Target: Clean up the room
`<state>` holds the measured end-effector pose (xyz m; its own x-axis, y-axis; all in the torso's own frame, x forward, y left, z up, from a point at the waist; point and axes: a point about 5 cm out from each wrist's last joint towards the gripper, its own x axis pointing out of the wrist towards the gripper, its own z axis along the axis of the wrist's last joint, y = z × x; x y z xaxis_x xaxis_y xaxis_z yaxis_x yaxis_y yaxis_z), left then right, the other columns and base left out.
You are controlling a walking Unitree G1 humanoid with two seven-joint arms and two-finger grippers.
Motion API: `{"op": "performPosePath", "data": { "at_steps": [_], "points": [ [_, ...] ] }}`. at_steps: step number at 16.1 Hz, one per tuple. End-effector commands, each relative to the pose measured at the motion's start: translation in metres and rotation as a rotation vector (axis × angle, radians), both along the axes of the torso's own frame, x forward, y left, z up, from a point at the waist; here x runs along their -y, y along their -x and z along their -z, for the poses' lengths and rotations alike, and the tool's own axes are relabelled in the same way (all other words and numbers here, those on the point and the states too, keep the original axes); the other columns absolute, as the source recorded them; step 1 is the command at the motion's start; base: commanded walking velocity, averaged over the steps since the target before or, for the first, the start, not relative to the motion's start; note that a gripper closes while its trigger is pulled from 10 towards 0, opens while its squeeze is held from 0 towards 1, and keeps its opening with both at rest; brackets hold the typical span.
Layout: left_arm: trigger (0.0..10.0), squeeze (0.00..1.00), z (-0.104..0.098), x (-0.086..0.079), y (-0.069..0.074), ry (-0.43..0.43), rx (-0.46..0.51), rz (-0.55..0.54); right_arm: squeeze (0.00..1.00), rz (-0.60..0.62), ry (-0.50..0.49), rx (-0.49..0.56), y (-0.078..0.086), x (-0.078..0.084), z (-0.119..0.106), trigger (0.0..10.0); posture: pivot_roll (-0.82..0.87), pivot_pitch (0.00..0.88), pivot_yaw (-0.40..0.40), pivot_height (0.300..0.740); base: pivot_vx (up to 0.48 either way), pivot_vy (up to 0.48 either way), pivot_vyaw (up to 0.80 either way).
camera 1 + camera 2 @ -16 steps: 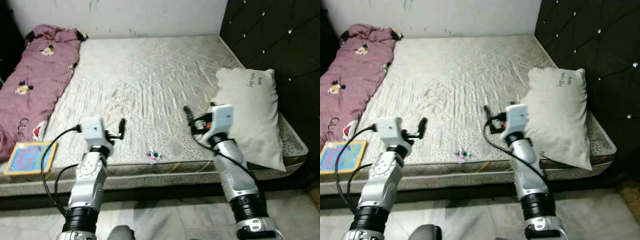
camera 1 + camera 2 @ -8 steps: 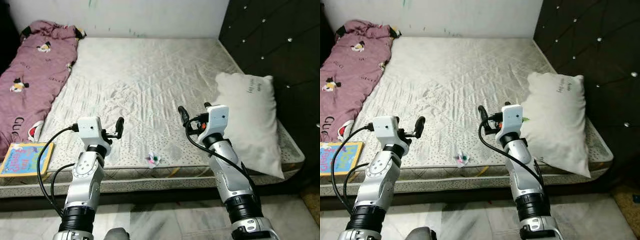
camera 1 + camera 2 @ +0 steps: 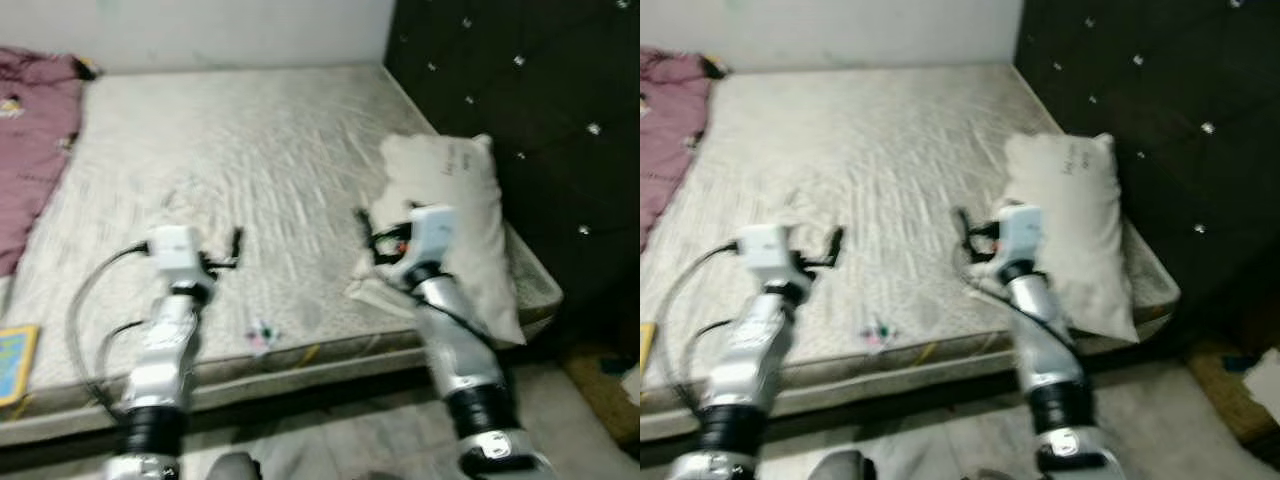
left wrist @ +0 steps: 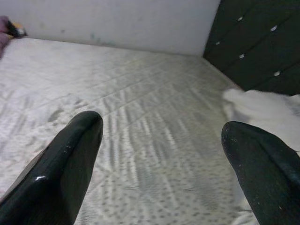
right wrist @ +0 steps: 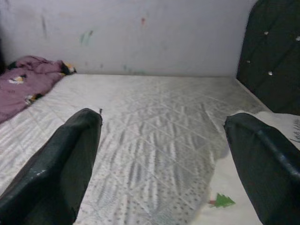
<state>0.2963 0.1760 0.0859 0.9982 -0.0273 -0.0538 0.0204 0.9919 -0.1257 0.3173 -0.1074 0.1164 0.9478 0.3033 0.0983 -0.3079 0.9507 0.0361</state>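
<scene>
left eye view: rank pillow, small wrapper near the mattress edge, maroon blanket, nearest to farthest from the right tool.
1. pillow: beside the right tool, against the headboard side.
2. small wrapper: near the mattress front edge, between the two arms.
3. maroon blanket: far left side of the bed, past the left arm.

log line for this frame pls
stage: facing bed | left gripper: open, above mattress | right gripper: open, beside pillow | small wrapper: near mattress front edge | view: blurred
</scene>
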Motion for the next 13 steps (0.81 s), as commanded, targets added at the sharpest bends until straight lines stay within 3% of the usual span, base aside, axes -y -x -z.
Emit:
{"op": "performPosePath", "data": {
  "at_steps": [1,3,6,13],
  "points": [
    [10.0,0.00,-0.0023,0.0095,-0.0021,-0.002,0.007,0.022,0.00,0.037,0.009,-0.003,0.0003,0.0140,0.0019,10.0,0.03,0.015,-0.048,0.740,0.000,0.000,0.00],
    [10.0,0.00,-0.0013,0.0095,-0.0019,0.002,0.000,0.019,0.00,0.022,0.036,0.005,0.0007,0.0128,0.0020,10.0,0.03,0.011,-0.049,0.740,0.000,0.000,0.80],
    [10.0,0.00,0.0002,0.0101,-0.0021,0.009,-0.009,0.026,0.00,0.030,0.017,-0.003,0.0008,0.0137,0.0030,10.0,0.03,0.006,-0.049,0.740,0.000,0.420,0.69],
    [10.0,0.00,0.0002,0.0104,-0.0028,0.008,-0.009,0.027,0.00,0.037,0.010,-0.011,-0.0004,0.0149,0.0042,10.0,0.03,0.008,-0.047,0.740,0.000,0.480,0.00]
  ]
}}
